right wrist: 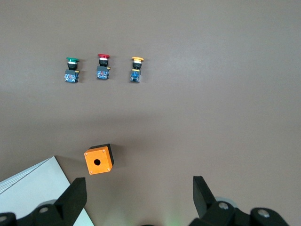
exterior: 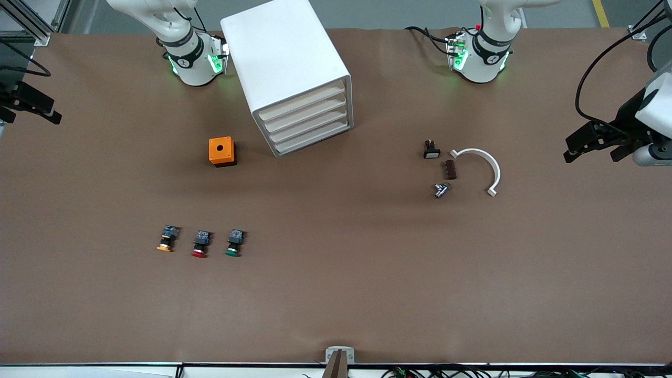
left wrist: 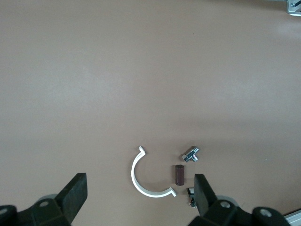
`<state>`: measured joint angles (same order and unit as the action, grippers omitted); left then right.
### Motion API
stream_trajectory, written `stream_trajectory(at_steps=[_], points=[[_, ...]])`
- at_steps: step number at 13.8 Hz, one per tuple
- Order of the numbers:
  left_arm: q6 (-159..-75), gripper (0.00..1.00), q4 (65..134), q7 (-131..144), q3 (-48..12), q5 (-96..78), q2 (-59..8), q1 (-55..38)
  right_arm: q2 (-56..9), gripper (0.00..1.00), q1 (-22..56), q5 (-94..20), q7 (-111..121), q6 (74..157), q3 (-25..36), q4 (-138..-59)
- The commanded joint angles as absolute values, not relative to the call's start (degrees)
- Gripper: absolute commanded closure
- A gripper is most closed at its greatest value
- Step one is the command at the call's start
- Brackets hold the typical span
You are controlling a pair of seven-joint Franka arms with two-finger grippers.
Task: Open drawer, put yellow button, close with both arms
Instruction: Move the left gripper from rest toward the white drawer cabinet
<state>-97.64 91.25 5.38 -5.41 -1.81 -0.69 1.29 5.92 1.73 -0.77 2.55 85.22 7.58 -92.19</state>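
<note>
The white cabinet [exterior: 286, 63] stands near the right arm's base; its corner shows in the right wrist view [right wrist: 33, 193]. Its topmost drawer [exterior: 303, 103] is shut, like the three below. The yellow button [exterior: 167, 239] lies on the table toward the right arm's end, beside the red button [exterior: 201, 244]; the right wrist view shows it too [right wrist: 137, 69]. My right gripper [exterior: 31, 118] [right wrist: 139, 184] is open and empty, high over the right arm's end of the table. My left gripper [exterior: 589, 154] [left wrist: 139, 182] is open and empty, high over the left arm's end.
A green button [exterior: 234, 243] lies beside the red one. An orange box with a hole [exterior: 221, 151] sits beside the cabinet, nearer the camera. A white arc piece [exterior: 480, 165] [left wrist: 133, 175], a brown cylinder [exterior: 450, 170], a metal part [exterior: 441, 190] and a small black switch [exterior: 431, 149] lie toward the left arm's end.
</note>
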Motion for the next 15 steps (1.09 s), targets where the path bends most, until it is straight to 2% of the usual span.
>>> stream_trajectory(at_steps=[1, 9, 15], points=[[-96.86, 0.01, 90.88, 4.75, -5.71, -0.53, -0.70, 1.41, 7.82, 0.00, 1.14, -0.09, 1.93, 84.99, 6.94, -92.99], [-95.28, 0.00, 90.79, 5.19, -5.01, -0.53, -2.02, 1.93, 7.47, 0.00, 1.14, -0.70, 1.84, 85.08, 6.94, -93.08], [-94.22, 0.00, 90.62, 5.36, -5.01, -1.06, -11.05, 3.60, 7.38, 0.00, 1.14, -0.79, 1.76, 85.08, 6.86, -93.08]])
